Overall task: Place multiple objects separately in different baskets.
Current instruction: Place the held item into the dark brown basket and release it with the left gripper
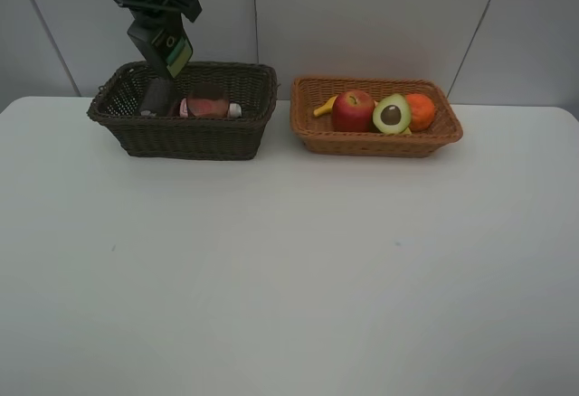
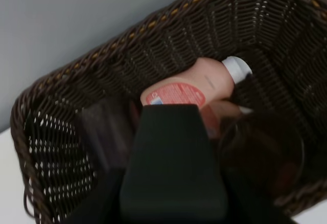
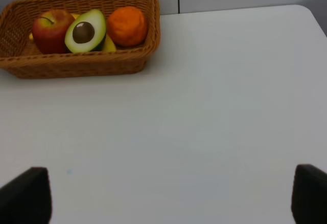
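The left gripper (image 1: 158, 98) is sunk into the left end of the dark basket (image 1: 185, 138), and its jaws stand about half open, most likely gripping something; from the wrist camera a black block shows there. Just right of it inside the basket lies the pink bottle (image 1: 206, 108) on its side, its white cap (image 1: 235, 109) pointing right. A brownish see-through cup (image 2: 265, 152) lies close beside the bottle. The left arm (image 1: 149, 3) comes down from the far left, in front of the grey wall (image 1: 362, 16).

The right gripper (image 3: 168, 193) hangs over the bare white table (image 1: 289, 278), its jaws wide apart with nothing between them.

To the right of the dark basket, close beside it, stands the tan basket (image 1: 375, 143). It holds the apple (image 1: 353, 111) on the left, the avocado half (image 1: 392, 114) cut face forward, and the orange (image 1: 420, 110) on the right. The banana (image 1: 324, 106) peeks out from behind the apple.
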Motion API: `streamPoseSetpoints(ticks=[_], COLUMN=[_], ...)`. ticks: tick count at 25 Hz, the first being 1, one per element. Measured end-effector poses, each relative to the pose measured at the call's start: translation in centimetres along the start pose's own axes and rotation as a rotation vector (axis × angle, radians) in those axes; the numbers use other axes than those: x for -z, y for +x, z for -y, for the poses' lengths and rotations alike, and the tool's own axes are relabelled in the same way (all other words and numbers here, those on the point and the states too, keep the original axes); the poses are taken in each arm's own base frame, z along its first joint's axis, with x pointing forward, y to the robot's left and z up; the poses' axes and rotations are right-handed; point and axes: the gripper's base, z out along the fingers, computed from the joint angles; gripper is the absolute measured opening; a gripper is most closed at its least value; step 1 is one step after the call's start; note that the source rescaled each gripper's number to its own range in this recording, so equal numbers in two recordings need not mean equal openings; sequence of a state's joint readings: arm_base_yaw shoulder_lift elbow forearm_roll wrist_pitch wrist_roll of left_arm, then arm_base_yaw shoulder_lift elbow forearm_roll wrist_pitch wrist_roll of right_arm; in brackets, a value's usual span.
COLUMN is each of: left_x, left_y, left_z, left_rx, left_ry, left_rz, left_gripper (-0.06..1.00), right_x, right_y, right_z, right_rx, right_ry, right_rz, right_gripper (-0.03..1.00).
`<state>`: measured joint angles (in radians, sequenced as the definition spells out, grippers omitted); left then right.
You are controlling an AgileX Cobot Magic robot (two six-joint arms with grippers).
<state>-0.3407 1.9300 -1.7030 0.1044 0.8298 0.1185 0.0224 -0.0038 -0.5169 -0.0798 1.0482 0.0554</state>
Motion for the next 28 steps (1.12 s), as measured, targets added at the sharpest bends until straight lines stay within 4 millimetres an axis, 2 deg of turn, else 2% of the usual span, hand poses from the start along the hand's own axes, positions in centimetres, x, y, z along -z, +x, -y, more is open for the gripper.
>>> streamPoseSetpoints(ticks=[6, 13, 20, 28], left_x=[-3.3, -5.7, -7.2, -7.5], left_y=[-0.1, 0.1, 0.5, 0.6], left_z=[0.2, 0.1, 0.2, 0.3], left_rx=[-0.046, -0.107, -0.121, -0.121], left_ry=[-0.016, -0.056, -0.057, -0.056], left_rz=[0.04, 0.045, 0.036, 0.035], left_gripper=[0.51, 0.51, 0.51, 0.51], right_x=[0.0, 0.0, 0.0, 0.0], right_y=[0.0, 0.0, 0.0, 0.0], right_z=[0.0, 0.0, 0.0, 0.0], right_rx=[0.0, 0.0, 0.0, 0.0], right_ry=[0.0, 0.0, 0.0, 0.0], right_rz=[0.0, 0.0, 0.0, 0.0], right_gripper=[1.0, 1.0, 1.0, 1.0])
